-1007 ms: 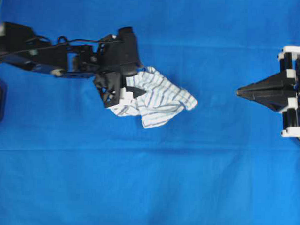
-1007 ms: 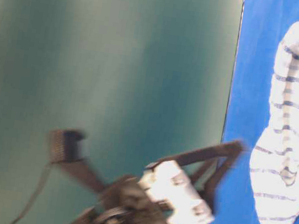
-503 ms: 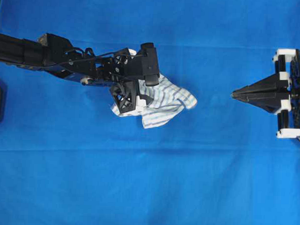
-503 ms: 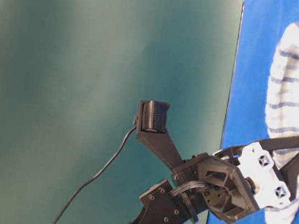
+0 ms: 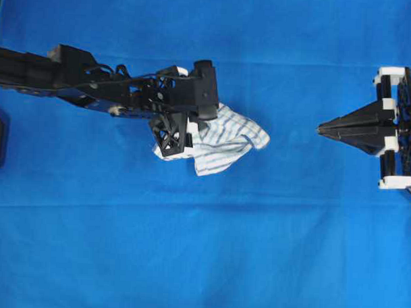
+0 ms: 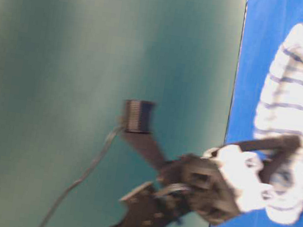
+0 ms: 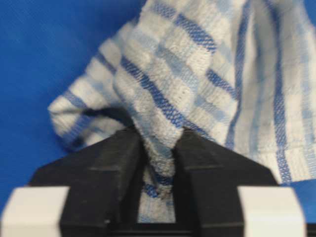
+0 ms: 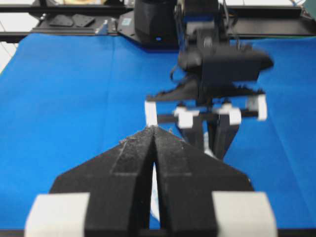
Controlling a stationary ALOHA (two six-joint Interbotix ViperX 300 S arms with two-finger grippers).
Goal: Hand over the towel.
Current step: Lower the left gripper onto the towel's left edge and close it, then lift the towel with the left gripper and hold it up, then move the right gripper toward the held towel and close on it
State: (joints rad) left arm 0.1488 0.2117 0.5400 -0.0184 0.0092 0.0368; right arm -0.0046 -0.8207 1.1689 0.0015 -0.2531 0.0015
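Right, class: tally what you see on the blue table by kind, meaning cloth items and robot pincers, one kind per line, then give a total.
Striped towel: 1
Blue tablecloth: 1
Pincers: 2, the left pincer shut on the towel and the right pincer shut, holding nothing
Total: 4

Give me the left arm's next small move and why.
Probably lift. The left gripper is shut on a fold of the towel, which lies on the tablecloth; the right gripper waits shut, well apart.
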